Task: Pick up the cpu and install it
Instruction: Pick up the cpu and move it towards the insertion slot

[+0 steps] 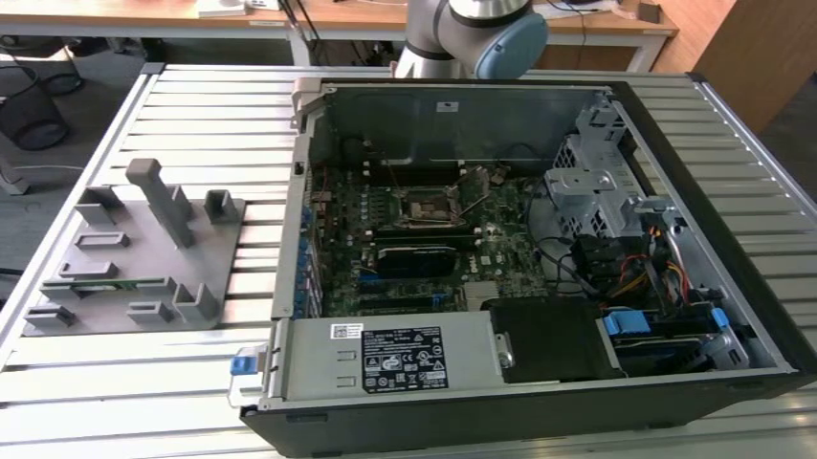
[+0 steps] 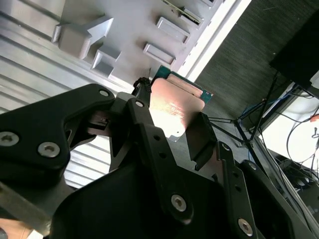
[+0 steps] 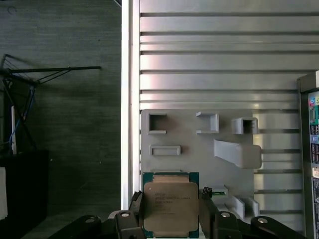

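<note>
Slatted aluminium forms the bench (image 1: pixel 205 124) under everything, with dark carpeted floor (image 3: pixel 65 124) running along its edge. On the bench, at the exterior view's left, lies a grey fixture plate (image 1: pixel 115 268) with raised blocks and small open pockets. Beside it, toward the exterior view's right, an open computer case (image 1: pixel 537 411) lies on its side. Its green motherboard (image 1: pixel 504 239) faces up, and the square black-framed socket (image 1: pixel 426 208) sits near the board's middle. The lower part of my arm (image 1: pixel 473 29) rises at the far side of the case.

My gripper (image 3: pixel 171 214) is closed on the cpu (image 3: pixel 171 208), one black finger pressed against each of two opposite edges. The chip's shiny metal top faces the camera in the first wrist view, with a thin green rim around it. In the second wrist view the same chip (image 2: pixel 174 107) sits between my fingers (image 2: pixel 144 112) and catches warm light on its lid.

In both wrist views the cpu is held over the fixture plate (image 3: pixel 199 159), close to the bench edge where the floor begins. It is well apart from the case and its socket. I hold it well above the plate.
</note>
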`<control>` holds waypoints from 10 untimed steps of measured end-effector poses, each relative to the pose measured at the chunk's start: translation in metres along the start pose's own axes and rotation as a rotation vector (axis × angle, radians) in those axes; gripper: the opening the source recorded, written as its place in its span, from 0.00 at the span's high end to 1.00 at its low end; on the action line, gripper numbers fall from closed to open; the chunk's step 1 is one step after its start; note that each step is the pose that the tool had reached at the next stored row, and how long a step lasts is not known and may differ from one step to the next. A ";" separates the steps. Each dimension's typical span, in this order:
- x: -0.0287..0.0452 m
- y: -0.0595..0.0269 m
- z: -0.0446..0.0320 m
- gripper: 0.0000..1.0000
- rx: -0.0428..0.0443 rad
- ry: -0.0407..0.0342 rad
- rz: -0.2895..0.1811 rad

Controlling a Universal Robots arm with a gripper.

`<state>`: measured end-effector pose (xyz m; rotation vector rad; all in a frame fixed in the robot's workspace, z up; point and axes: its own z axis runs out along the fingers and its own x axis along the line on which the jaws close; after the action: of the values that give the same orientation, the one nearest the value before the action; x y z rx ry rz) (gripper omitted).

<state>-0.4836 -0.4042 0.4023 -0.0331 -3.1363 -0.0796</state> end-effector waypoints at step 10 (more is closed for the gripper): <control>-0.0089 0.0003 -0.0028 0.47 -0.0014 -0.0004 0.000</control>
<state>-0.4747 -0.4042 0.4051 -0.0331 -3.1366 -0.0818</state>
